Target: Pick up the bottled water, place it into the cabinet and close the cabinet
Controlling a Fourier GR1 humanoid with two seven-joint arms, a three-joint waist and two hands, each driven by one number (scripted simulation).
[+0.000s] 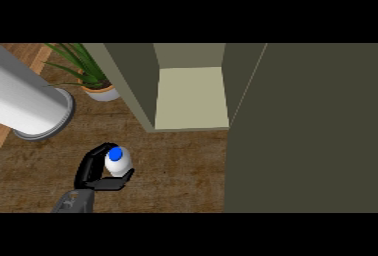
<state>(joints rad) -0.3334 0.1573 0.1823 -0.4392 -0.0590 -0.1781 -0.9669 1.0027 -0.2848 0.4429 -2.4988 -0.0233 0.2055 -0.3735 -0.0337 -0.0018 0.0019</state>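
— Bottle (118, 161), where is it relative to the cabinet (133, 85)?
— In front of it and a little left of the open bay, upright, blue cap up. The left hand (90, 171) is curled round it, fingers wrapping one side and the thumb closing on the other
— Why hold it that way?
— A wrap round the body keeps it secure, I'd judge, so it can go in. Whether it rests on the counter (184, 170) or is lifted off it, I cannot tell
— Is the cabinet ready?
— Its door (310, 130) stands swung out on the cabinet's right, which leaves the pale shelf (190, 95) exposed from the front
— Anything in the way?
— The cabinet's left wall lies between bottle and shelf, so the hand probably has to come round that front edge and not cut across. A plant (85, 65) and a white cylinder (33, 105) sit left of the cabinet, off that path
— The other hand?
— The right hand shows nowhere. Placing is not yet done, and neither is closing the door
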